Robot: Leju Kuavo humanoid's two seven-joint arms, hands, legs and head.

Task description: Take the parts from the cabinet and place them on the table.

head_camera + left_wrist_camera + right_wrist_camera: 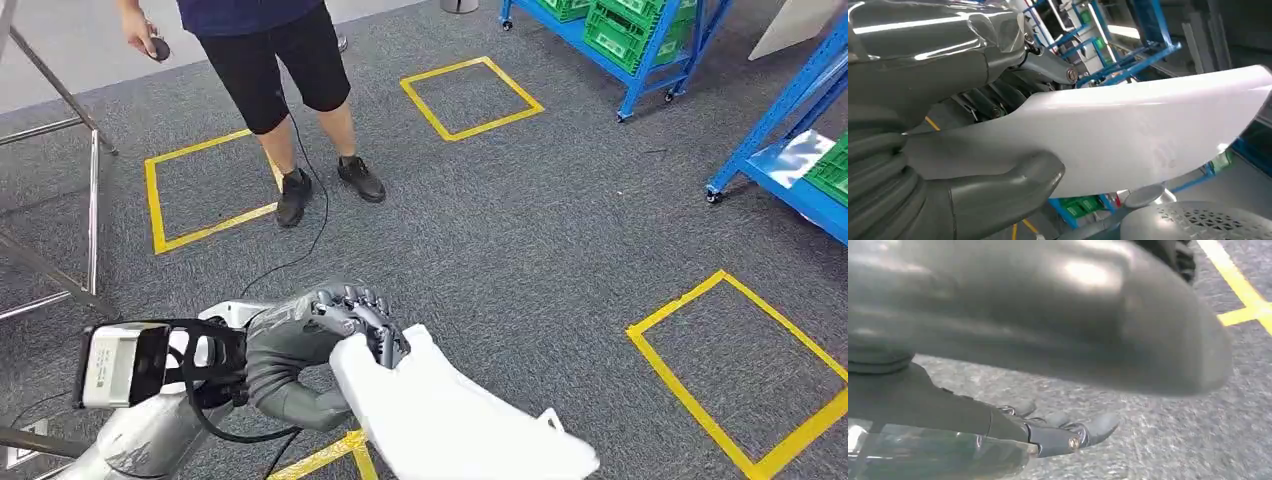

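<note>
Clearly the left hand (352, 318) is carrying the task's part: a long white moulded panel (450, 420) is sitting in its grasp, low in the head view, above the grey carpet (560, 230). In the left wrist view the thick thumb (1013, 185) is pressing against one face of the panel while darker fingers (985, 102) are curling over the opposite edge, so the fingers are closing firmly on the panel's near end. From that grasp the panel's long axis is running away from the fingers toward the robot's right and slightly back toward its body, its far tip pointing right. The right hand (1058, 432) is hanging over the carpet with its fingers loosely curled and nothing between them; how far it is closing cannot be told. A person (280, 70) is standing ahead beside a yellow taped square (205, 190), and blue racks with green crates (640, 30) are standing further off. The table is probably still to be reached, so the left hand is the one placing.
</note>
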